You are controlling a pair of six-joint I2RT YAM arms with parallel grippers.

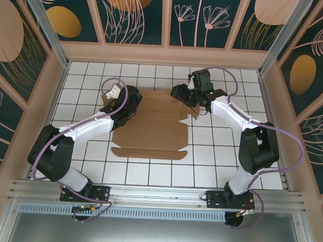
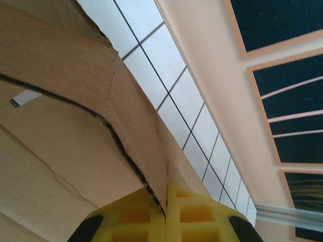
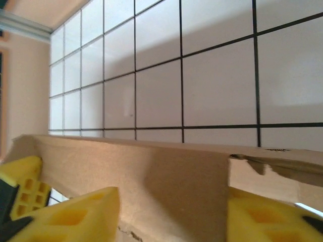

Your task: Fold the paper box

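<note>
— Where is the paper box point(image 1: 149, 134) found?
— It is spread flat at mid-frame in the top view, and its upper-left flap is clenched edge-on by the left gripper point(image 2: 165, 214).
— And the right gripper point(image 3: 171, 219)?
— It is closing at the upper-right corner with a raised flap in its gap; contact cannot be told.
</note>
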